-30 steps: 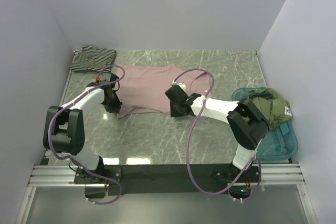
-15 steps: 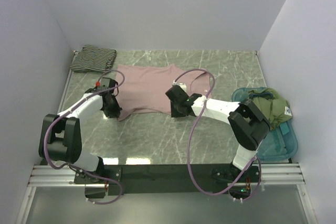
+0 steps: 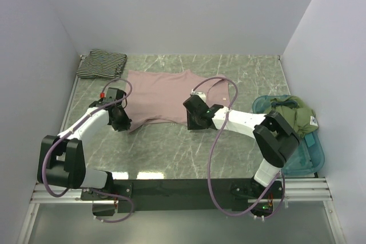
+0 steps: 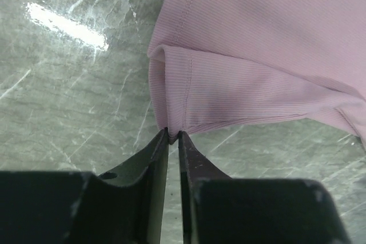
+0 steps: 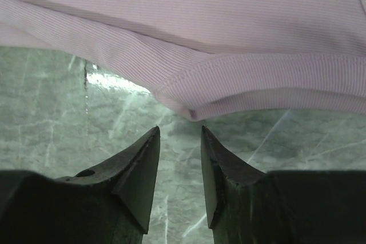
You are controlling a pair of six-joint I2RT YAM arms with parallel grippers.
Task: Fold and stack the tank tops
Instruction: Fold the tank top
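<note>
Your left gripper (image 4: 173,136) is almost closed, with its tips on the folded near-left hem corner of the pink tank top (image 3: 163,92). The cloth seems pinched between them, though the wrist view shows only its very edge. Your right gripper (image 5: 180,135) is partly open just short of the near-right hem and is not touching it. The pink tank top lies spread flat in the middle of the table (image 3: 171,147). The striped tank top (image 3: 102,64) sits folded in the far left corner.
</note>
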